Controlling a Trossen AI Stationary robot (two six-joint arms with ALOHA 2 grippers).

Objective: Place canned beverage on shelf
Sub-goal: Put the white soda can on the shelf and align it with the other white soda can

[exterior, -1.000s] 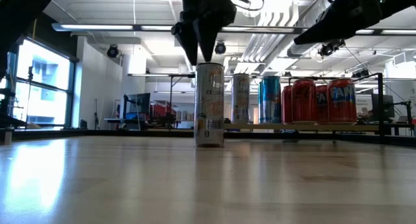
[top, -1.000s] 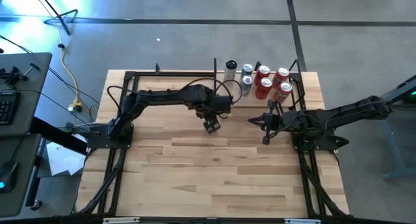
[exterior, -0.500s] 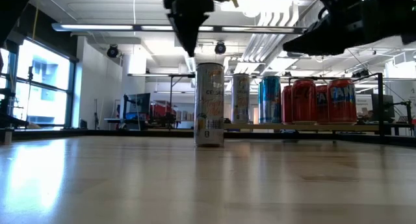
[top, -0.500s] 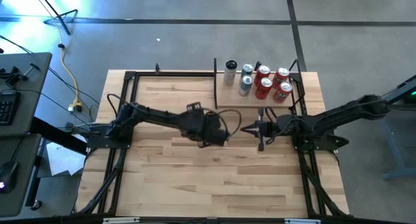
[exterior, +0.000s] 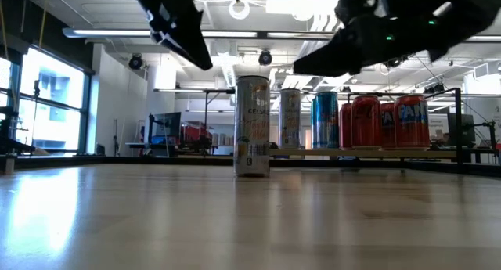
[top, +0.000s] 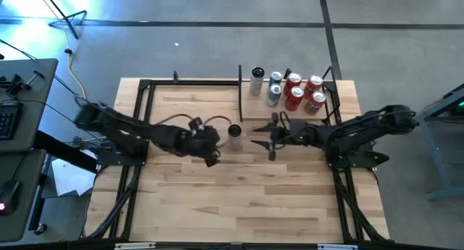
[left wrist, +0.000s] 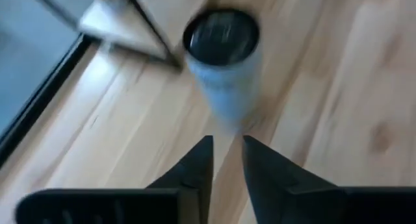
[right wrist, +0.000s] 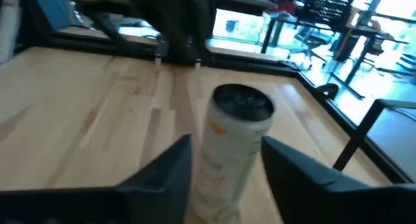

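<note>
can (top: 235, 132): upright on counter (top: 217, 192), just off shelf (top: 250, 112), not yet placed
right tool (right wrist: 224, 162): fingers spread, pointing at can, no grip yet
left tool (left wrist: 226, 160): nearly closed, empty, beside can
right: grasp, lift, shelve

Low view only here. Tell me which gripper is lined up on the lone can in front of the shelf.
Observer: The right gripper. Its wrist view shows the can upright, framed between its open fingers.
Operator: Report the left one.
Observer: The left gripper points at the can from the opposite side, short of it.
Operator: Confirm the can is off the shelf.
Observer: From above, it stands on the table, just outside the shelf.
</note>
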